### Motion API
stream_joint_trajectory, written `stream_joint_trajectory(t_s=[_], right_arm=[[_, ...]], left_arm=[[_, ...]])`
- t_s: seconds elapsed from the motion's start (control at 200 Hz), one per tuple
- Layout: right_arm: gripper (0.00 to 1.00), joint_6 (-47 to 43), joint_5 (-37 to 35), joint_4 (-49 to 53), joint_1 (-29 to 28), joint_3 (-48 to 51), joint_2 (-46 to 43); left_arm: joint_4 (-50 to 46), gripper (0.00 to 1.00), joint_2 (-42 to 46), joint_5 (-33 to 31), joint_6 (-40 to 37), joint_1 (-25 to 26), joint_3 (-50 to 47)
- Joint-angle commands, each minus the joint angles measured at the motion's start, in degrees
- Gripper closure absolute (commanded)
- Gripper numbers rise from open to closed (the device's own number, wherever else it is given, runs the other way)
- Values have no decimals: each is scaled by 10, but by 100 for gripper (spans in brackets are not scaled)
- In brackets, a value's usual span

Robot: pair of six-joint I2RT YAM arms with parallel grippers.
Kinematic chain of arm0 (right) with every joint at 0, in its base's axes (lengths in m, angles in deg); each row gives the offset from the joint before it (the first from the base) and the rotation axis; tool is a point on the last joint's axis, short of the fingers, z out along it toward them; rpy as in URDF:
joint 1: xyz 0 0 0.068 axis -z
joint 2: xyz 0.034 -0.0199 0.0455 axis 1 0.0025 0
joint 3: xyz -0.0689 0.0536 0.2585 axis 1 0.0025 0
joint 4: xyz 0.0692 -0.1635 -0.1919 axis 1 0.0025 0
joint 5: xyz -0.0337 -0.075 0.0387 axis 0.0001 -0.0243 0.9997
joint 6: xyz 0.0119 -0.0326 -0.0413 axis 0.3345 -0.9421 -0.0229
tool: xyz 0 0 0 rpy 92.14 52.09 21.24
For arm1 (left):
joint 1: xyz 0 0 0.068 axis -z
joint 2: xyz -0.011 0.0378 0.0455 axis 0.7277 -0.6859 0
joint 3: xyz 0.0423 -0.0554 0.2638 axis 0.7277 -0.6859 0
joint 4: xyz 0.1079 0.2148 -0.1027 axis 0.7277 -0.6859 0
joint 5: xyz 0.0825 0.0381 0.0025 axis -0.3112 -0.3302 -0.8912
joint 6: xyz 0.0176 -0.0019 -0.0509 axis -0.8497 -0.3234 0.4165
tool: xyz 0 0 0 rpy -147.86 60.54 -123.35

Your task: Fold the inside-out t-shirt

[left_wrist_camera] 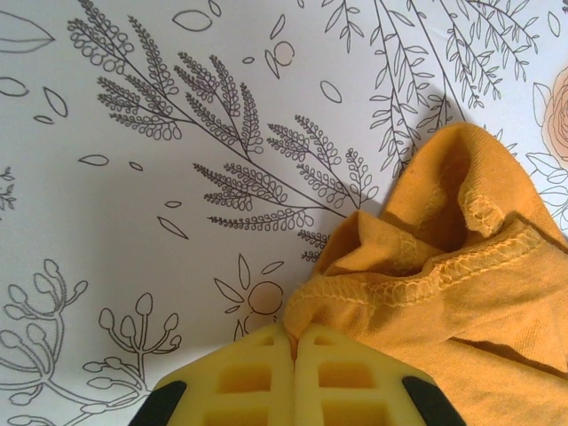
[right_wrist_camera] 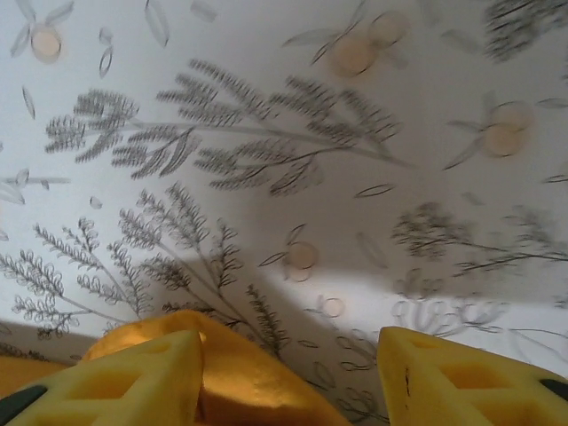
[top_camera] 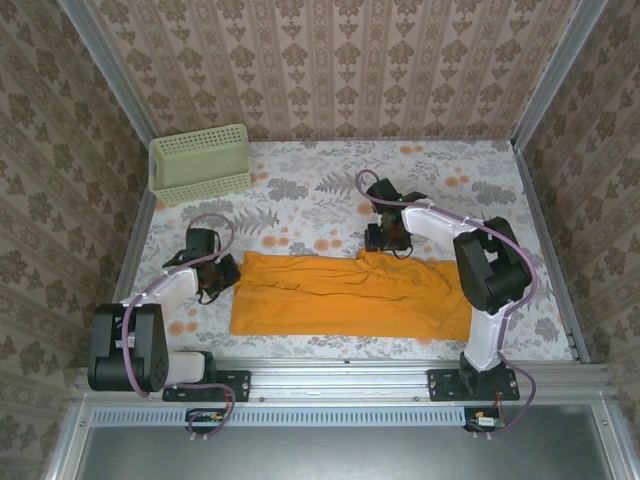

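Cloth like this orange-yellow soft t-shirt (top_camera: 350, 295), flat on the flower-printed tabletop (top_camera: 300, 200) on the near side of the pale green plastic mesh basket (top_camera: 200, 160), should be light, limp and quick to bunch, so its stitched hems look the surest holds. The left end effector (left_wrist_camera: 294, 342) is clamped on a seamed corner nearest the basket; the right end effector (right_wrist_camera: 288, 351) stands with jaws apart astride a raised fold farther from it.
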Motion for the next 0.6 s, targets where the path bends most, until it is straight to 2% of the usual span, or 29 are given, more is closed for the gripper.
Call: stream_joint_trajectory(t_s=[0.0,0.13,0.285,0.59], right_arm=[[54,-4,12,-4,-7,-18,14],[80,-4,-34,11,-7,-22,2],[100,-13,-95,20,-5,-22,-57],[100,-18,-186,64,34,-12,-187]], left_arm=[[-8,98,-1,-9,-16,2,11],[-10,98,0,-10,-17,2,11],[-14,98,7,-16,-18,1,11],[-20,98,43,-13,-18,-19,6]])
